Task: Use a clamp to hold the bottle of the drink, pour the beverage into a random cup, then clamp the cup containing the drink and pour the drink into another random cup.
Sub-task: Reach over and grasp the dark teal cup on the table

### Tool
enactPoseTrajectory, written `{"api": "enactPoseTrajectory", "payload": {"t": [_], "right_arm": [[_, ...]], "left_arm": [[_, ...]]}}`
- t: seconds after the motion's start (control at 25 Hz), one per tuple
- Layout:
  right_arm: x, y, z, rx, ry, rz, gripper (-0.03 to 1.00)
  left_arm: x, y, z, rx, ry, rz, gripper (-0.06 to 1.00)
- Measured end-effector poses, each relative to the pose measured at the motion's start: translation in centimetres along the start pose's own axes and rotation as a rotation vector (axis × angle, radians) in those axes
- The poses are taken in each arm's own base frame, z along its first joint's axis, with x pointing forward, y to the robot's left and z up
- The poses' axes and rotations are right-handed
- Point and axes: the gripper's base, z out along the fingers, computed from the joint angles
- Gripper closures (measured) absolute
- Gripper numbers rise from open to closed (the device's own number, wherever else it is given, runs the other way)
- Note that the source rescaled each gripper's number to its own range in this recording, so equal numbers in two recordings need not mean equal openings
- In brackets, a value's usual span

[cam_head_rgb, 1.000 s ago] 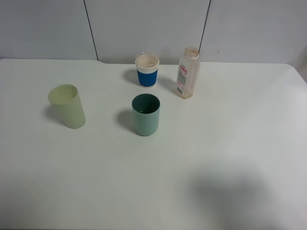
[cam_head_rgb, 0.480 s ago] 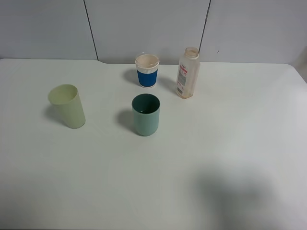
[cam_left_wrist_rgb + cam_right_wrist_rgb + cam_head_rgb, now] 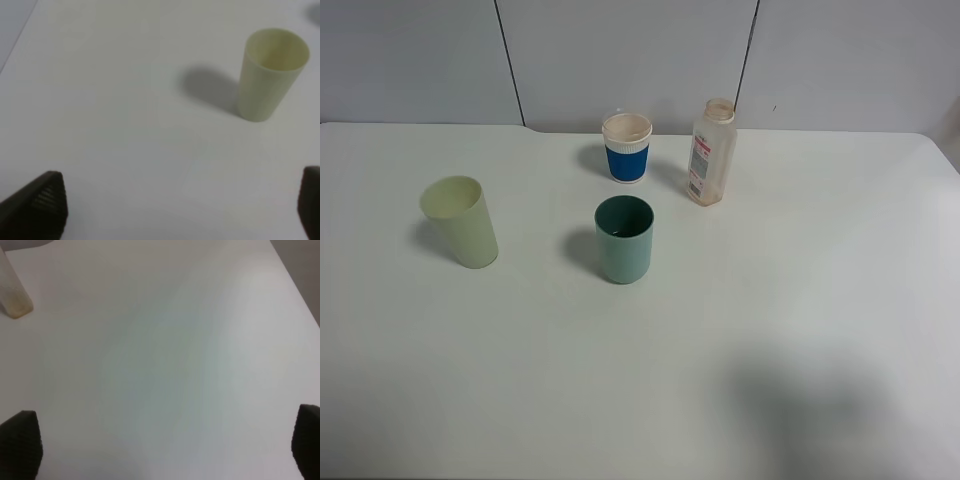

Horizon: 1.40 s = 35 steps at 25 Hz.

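Note:
A clear drink bottle [image 3: 711, 152] with no cap stands upright at the back of the white table [image 3: 800, 300]; its base shows in the right wrist view [image 3: 12, 295]. A blue-and-white cup [image 3: 627, 147] stands to its left. A teal cup [image 3: 624, 239] stands in the middle. A pale green cup [image 3: 461, 221] stands at the left and shows in the left wrist view [image 3: 271, 73]. My left gripper [image 3: 182, 210] is open, well short of the pale green cup. My right gripper [image 3: 165, 450] is open over bare table, away from the bottle. Neither arm shows in the exterior view.
A grey panelled wall [image 3: 640, 55] runs behind the table. A soft shadow [image 3: 810, 400] lies on the table at the front right. The table's right edge [image 3: 295, 275] shows in the right wrist view.
The shadow at the front right has shifted slightly. The bottle and the cups have not moved.

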Motion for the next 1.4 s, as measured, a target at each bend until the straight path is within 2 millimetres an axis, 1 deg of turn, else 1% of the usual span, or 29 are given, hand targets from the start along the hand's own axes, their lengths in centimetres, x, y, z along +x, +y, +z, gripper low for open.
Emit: {"api": "enactPoseTrajectory", "payload": {"t": [1.4], "right_arm": [[0.00, 0.00, 0.00, 0.001, 0.000, 0.001, -0.03]], "left_arm": [[0.00, 0.00, 0.00, 0.000, 0.000, 0.000, 0.18]]}}
